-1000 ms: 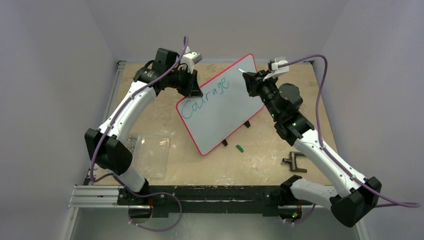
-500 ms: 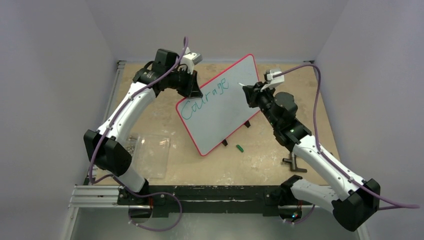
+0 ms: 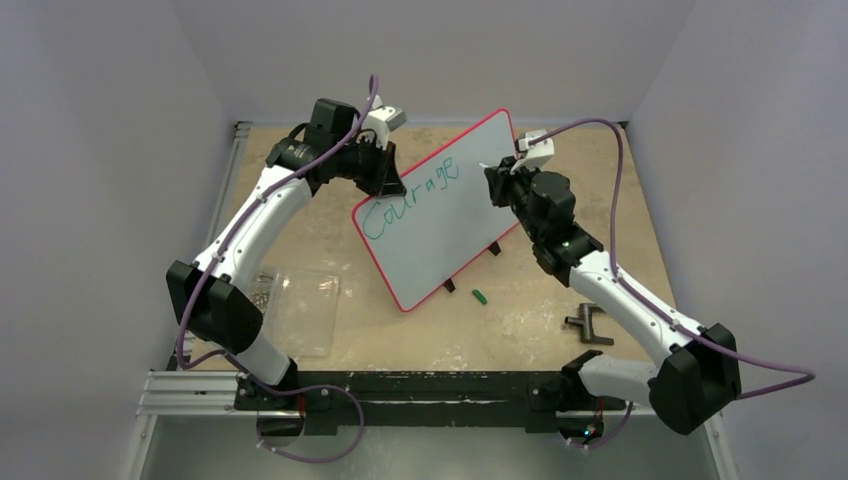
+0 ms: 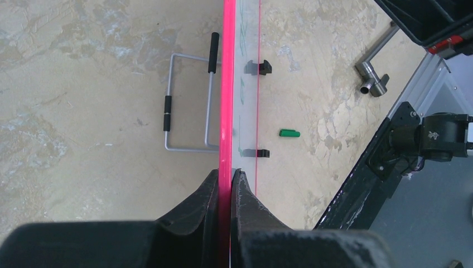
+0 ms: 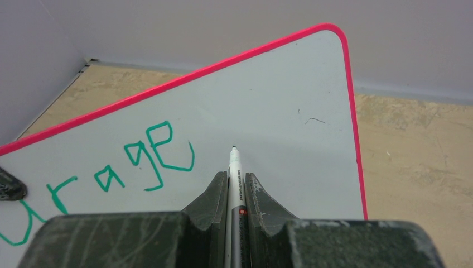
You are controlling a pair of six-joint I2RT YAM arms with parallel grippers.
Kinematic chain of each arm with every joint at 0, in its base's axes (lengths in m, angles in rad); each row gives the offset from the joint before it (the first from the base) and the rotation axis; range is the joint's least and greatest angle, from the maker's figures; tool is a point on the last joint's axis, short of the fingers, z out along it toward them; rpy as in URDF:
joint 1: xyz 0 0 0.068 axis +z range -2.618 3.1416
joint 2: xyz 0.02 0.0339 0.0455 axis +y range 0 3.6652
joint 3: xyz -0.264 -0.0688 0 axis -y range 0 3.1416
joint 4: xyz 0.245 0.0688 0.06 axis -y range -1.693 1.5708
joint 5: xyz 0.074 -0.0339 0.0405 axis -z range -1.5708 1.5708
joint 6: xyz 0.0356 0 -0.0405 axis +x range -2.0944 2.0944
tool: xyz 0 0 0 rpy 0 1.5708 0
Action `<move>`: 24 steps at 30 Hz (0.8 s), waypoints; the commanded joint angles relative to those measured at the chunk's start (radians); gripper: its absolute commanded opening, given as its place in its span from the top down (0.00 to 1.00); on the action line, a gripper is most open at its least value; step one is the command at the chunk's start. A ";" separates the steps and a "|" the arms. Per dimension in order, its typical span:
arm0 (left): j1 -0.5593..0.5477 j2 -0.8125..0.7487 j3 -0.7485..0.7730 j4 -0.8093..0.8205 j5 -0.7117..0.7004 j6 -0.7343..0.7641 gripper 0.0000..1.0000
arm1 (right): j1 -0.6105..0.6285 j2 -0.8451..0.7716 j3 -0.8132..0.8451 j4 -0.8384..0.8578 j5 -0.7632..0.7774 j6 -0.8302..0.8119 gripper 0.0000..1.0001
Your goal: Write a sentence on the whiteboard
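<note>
From my console I see the large glossy whiteboard (image 3: 440, 215) with rounded corners and a thin red-pink rim standing tilted on small black feet in the middle of the tan bench (image 3: 520, 335), its long side running diagonally from near left to far right. My left arm rises from its base, folds at a low elbow by the left edge, and reaches up and right to the board's upper-left edge. There the left end effector (image 4: 227, 178) is clamped on the red rim, one finger on each face. My right arm bends at an elbow low on the right, and its forearm stretches up and left to the board's far right side. The right end effector (image 5: 236, 177) is closed on a slim white marker (image 5: 233, 167) that points at the white surface. I cannot tell whether the tip touches. The teal-green handwriting (image 3: 410, 192) reads "Courage", and the tip sits just right of the final "e". A small green cap (image 3: 479, 296) lies on the bench near the board's lower edge.
</note>
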 commanded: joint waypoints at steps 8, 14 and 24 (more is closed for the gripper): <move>-0.001 0.001 0.002 -0.027 -0.187 0.074 1.00 | -0.114 0.028 0.054 0.159 -0.213 0.014 1.00; -0.002 0.000 0.005 -0.030 -0.188 0.074 1.00 | -0.142 0.052 0.052 0.200 -0.325 0.048 1.00; -0.002 -0.003 0.005 -0.030 -0.184 0.074 1.00 | -0.179 0.082 0.072 0.219 -0.384 0.070 1.00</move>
